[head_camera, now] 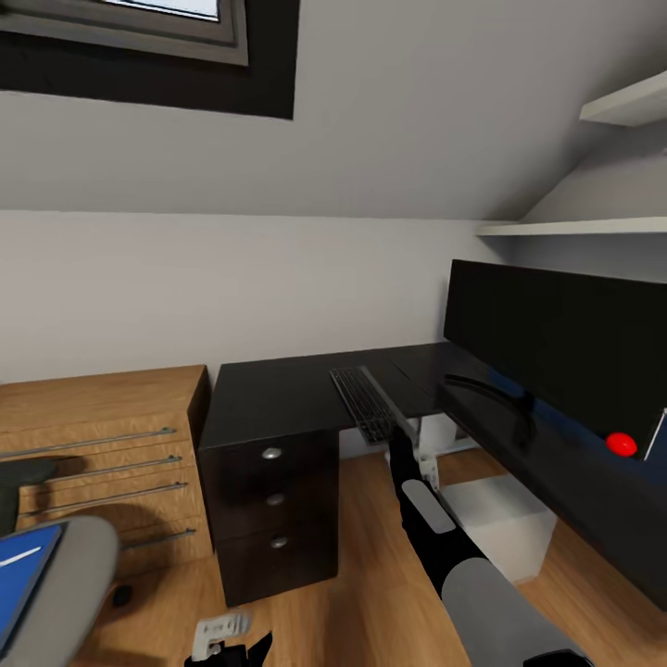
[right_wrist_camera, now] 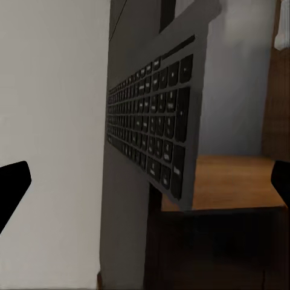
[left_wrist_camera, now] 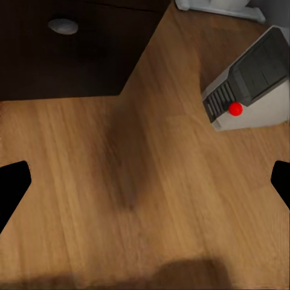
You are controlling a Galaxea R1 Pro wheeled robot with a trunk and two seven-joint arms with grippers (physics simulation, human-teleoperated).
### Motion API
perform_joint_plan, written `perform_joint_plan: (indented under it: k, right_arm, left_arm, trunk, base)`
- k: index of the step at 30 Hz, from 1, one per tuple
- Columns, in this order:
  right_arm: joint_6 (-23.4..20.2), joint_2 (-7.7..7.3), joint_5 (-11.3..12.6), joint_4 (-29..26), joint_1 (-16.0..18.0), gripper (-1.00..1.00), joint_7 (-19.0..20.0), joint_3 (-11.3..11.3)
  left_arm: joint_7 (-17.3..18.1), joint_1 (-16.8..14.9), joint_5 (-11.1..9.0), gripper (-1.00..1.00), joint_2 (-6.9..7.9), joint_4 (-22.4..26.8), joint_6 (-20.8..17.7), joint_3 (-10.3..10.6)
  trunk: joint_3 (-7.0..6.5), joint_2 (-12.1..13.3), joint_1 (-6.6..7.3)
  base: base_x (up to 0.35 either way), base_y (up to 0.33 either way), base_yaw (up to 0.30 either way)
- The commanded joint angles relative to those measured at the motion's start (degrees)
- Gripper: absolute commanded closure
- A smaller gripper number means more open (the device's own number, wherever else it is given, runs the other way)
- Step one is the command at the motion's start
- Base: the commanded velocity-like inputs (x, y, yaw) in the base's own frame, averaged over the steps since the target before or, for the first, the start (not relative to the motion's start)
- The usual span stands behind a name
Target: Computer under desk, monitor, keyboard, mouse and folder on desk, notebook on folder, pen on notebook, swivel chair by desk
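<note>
The black-topped desk (head_camera: 269, 394) stands ahead, and the black-keyed keyboard (head_camera: 363, 403) lies on it with its near end over the front edge. My right gripper (head_camera: 400, 445) is open at that near end, and the keyboard (right_wrist_camera: 154, 130) lies just ahead between its spread fingers (right_wrist_camera: 12, 187). The wide black monitor (head_camera: 556, 338) stands on the desk's right wing. Below it on the floor sits the light grey computer (head_camera: 496, 523). The swivel chair (head_camera: 69, 574) at the lower left carries the blue folder (head_camera: 23, 579). My left gripper (head_camera: 232, 650) hangs open low over the floor, with the computer (left_wrist_camera: 248, 90) ahead.
The dark three-drawer unit (head_camera: 273, 505) with silver knobs (left_wrist_camera: 63, 25) fills the desk's left end. A low light-wood cabinet (head_camera: 102, 454) stands left of it. White shelves (head_camera: 574, 227) hang at the upper right. Wood plank floor (left_wrist_camera: 139, 193) lies between the chair and desk.
</note>
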State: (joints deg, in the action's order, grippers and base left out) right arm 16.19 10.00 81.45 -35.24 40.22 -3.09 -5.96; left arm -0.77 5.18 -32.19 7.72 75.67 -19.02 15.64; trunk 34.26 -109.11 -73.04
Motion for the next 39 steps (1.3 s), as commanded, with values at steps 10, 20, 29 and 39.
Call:
perform_joint_plan:
  k: [10,20,29,39]
  right_arm:
    - [0.48,0.00,0.11,0.30,0.03,-1.00,-0.15,-0.28]
    - [0.03,0.00,-3.31,5.83,0.02,-1.00,1.25,-0.43]
    - [0.17,0.00,-10.19,7.77,-3.08,-1.00,8.47,-0.43]
    - [0.56,-0.71,-18.17,13.26,-8.62,-1.00,13.65,-0.40]
  left_arm:
    - [-0.19,0.00,-0.35,-1.00,0.02,-0.50,-0.23,0.13]
    - [0.08,0.00,0.37,-1.00,-1.40,-4.52,0.70,0.42]
    - [0.08,0.00,0.45,-1.00,-2.08,-5.65,2.72,0.14]
    - [-0.07,0.00,1.46,-1.00,-2.17,-7.09,3.08,0.02]
  trunk:
    - [0.05,-0.03,0.04]
    - [0.05,-0.03,0.04]
    - [-0.67,1.57,0.92]
    - [-2.46,5.58,3.11]
  base:
    - [-0.329,0.000,0.000]
    - [-0.147,0.000,0.000]
    - [-0.015,0.000,0.000]
    - [-0.001,0.000,0.000]
